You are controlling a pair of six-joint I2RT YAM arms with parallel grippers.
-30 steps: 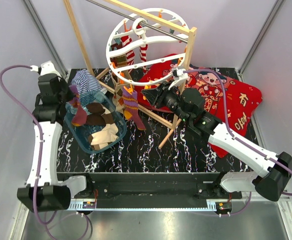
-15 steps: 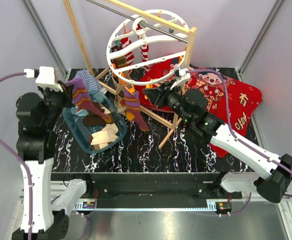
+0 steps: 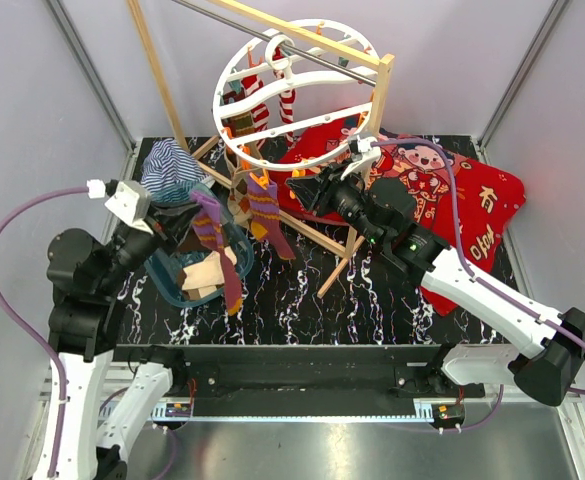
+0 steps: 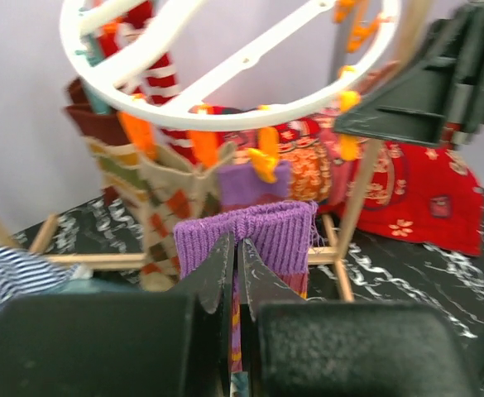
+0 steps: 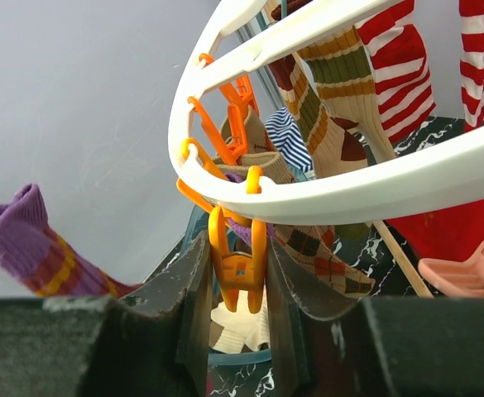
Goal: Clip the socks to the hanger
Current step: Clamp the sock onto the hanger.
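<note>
The white ring hanger (image 3: 218,92) hangs from the wooden frame with orange clips under its rim. Red-white striped (image 3: 257,100), argyle (image 3: 242,200) and purple striped (image 3: 269,218) socks hang clipped to it. My left gripper (image 3: 190,213) is shut on the cuff of a purple striped sock (image 3: 220,250) that dangles over the bin; the cuff (image 4: 254,231) shows between its jaws (image 4: 235,244), just below the ring (image 4: 225,116). My right gripper (image 3: 298,190) holds an orange clip (image 5: 237,269) between its fingers (image 5: 237,248) under the ring (image 5: 349,194).
A clear blue bin (image 3: 167,275) holds several beige and brown socks (image 3: 207,265). A blue-white striped cloth (image 3: 172,170) lies at its back. A red cartoon blanket (image 3: 457,205) covers the right of the table. Wooden frame poles (image 3: 317,235) cross the middle.
My left arm has moved up and right, lifting the purple striped sock from the left side of the bin to hang over it. The right gripper has stayed at the clip.
</note>
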